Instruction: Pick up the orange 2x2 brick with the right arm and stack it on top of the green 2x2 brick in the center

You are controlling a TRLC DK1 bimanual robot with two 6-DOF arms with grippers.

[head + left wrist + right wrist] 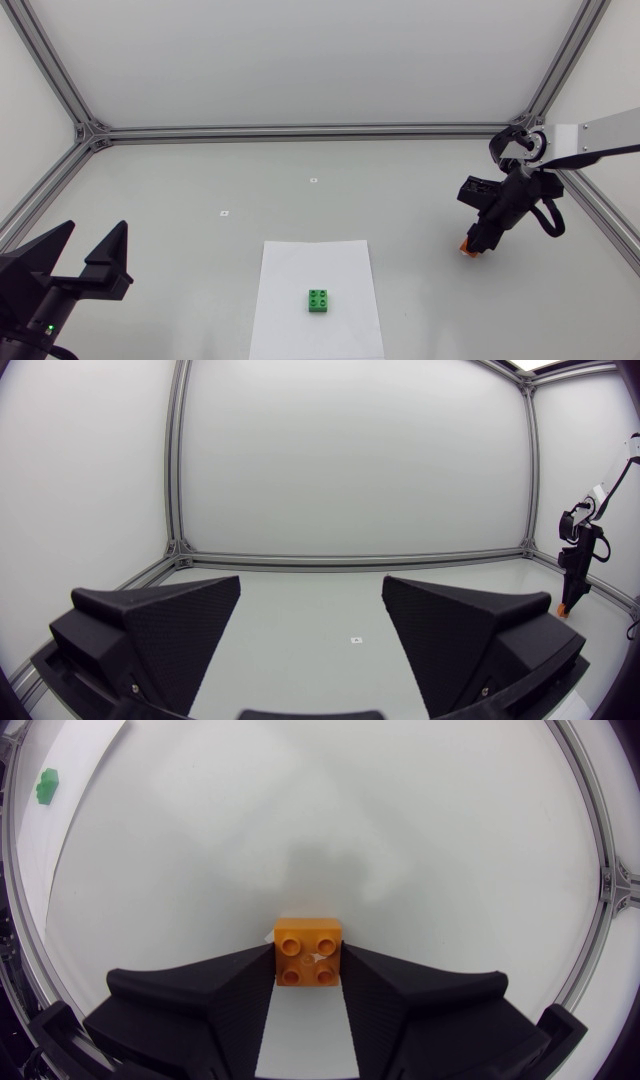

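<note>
Orange brick (308, 952): right of centre in the head view, studs up, between our right fingers.
Right gripper (474, 240): we have both fingers clamped on the brick's two sides.
Green brick (320, 300): lower centre, on the paper sheet (300, 265), down-left of our right gripper, well apart.
Left gripper (96, 232): lower left, fingers spread, holding nothing.

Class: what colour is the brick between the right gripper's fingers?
Orange; the brick shows best in the right wrist view.

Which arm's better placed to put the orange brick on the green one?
Right: the right gripper is shut on the orange 2x2 brick; the left gripper sits open, far from it.
</note>
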